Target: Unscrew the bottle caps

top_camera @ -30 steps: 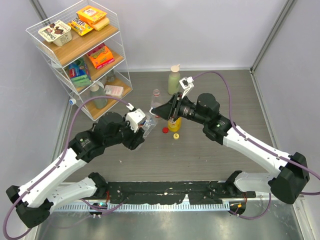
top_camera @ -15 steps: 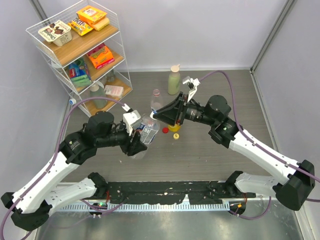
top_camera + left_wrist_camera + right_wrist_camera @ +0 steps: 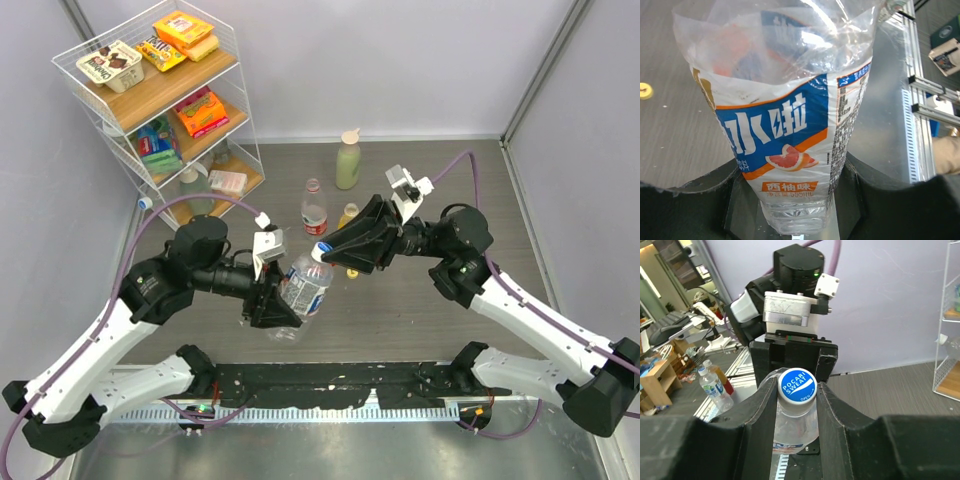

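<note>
The left pincer [image 3: 792, 170] is clamped on the lower body of a clear bottle [image 3: 790, 115], one finger on each side of its blue, white and orange label. The bottle is off the table [image 3: 670, 150] and tilted, with its base near the pincer's palm and its neck pointing away towards the right arm.

At the far end of the bottle, above the left pincer, the right pincer [image 3: 796, 392] is pressed together on the blue-white cap [image 3: 796, 384]. A finger sits tight against either side of the cap and the printed top faces the wrist camera. The cap sits on the bottle's neck - the two pincers both hold the bottle, left on the body and right on the cap.

The yellow cap [image 3: 645, 90] lies flat on the table below, well off to the side of the left pincer at the left edge of its wrist view.

Beyond the right pincer's tips a small clear bottle [image 3: 314, 210] and an orange bottle [image 3: 347, 214] stand close together. Farther back a pale green bottle [image 3: 348, 162] stands upright - well apart from both pincers. Far off past the left pincer, in the back corner, is a wire shelf [image 3: 150, 100] stocked with packets.
</note>
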Motion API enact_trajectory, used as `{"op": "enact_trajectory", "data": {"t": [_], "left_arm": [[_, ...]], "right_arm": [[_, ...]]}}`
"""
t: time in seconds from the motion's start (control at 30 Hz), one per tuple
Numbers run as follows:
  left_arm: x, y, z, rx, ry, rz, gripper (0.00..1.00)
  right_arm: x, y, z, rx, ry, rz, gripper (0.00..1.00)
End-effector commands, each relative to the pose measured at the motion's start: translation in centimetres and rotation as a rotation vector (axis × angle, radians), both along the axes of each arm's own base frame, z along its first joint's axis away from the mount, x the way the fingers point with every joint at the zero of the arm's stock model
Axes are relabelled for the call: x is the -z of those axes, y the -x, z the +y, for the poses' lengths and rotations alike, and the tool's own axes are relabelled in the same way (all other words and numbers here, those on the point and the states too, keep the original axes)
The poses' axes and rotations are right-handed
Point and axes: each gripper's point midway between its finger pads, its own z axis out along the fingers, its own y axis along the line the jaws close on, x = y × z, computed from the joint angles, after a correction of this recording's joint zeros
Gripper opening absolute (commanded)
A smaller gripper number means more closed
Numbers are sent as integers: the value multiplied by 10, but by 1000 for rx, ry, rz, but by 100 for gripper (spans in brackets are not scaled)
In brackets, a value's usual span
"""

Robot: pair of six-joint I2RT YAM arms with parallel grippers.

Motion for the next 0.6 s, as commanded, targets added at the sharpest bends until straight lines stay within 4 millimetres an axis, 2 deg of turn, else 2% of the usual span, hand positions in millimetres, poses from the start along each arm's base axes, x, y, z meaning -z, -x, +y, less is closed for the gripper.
{"op": "enact_trajectory", "data": {"t": [0.0, 0.17, 0.27, 0.33, 0.43, 0.47, 0.57], "left_arm": [[-58, 28, -11, 221, 217, -103, 15], [-57, 31, -11, 240, 219, -91, 15], [-55, 31, -11, 243, 211, -82, 15], [-52, 29, -11, 232, 199, -82, 15], [-46, 26, -11, 216, 177, -85, 15], [-43, 23, -11, 201, 165, -88, 15], [-34, 15, -11, 161, 125, -95, 15]], "right_arm": [[25, 17, 2, -102, 50, -50, 2], [21, 25, -2, -123, 22, -95, 2], [19, 24, -2, -109, 15, -100, 2], [19, 20, -2, -85, 18, -87, 6], [16, 9, -3, -5, 11, -78, 27], [15, 5, -5, 34, 5, -73, 30], [13, -11, -12, 163, -10, -60, 64]]}}
